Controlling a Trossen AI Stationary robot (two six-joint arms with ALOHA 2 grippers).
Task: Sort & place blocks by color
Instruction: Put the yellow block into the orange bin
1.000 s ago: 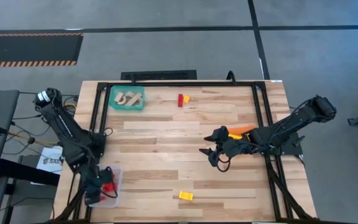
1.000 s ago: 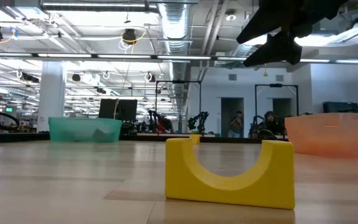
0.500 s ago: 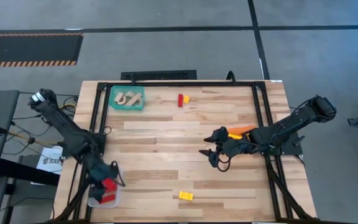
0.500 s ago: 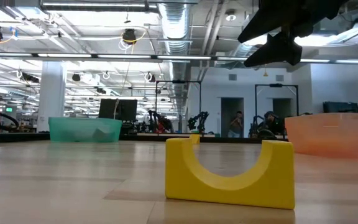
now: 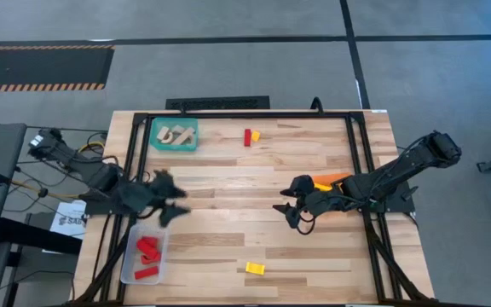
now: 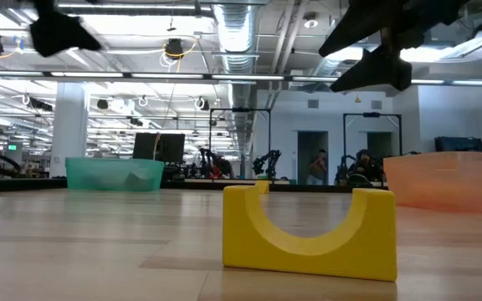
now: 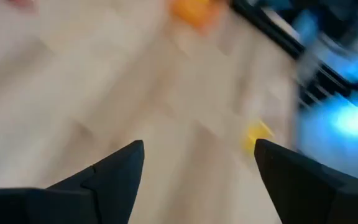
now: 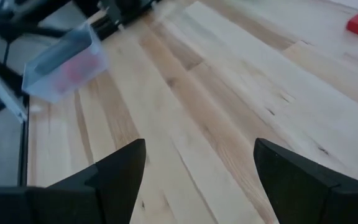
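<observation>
Sorting looks well along — the clear tray [image 5: 133,266] at the desk's near left corner holds the red blocks [image 5: 147,253], and the teal tray [image 5: 175,136] at the far left corner holds pale wooden blocks [image 5: 174,134], plain and matte. Left to do: a yellow arch block [image 5: 254,268] by the near edge, glossy with a half-round cutout, and a red brick [image 5: 247,136] touching a small yellow block [image 5: 255,135] near the far edge. The orange tray [image 5: 332,179] sits toward the right edge, partly under the right arm. Left gripper [image 5: 167,194] hangs over the planked desk [image 5: 228,213] beyond the clear tray, fingers spread and empty. Right gripper [image 5: 295,207] hovers mid-desk — fingers apart, holding nothing.
</observation>
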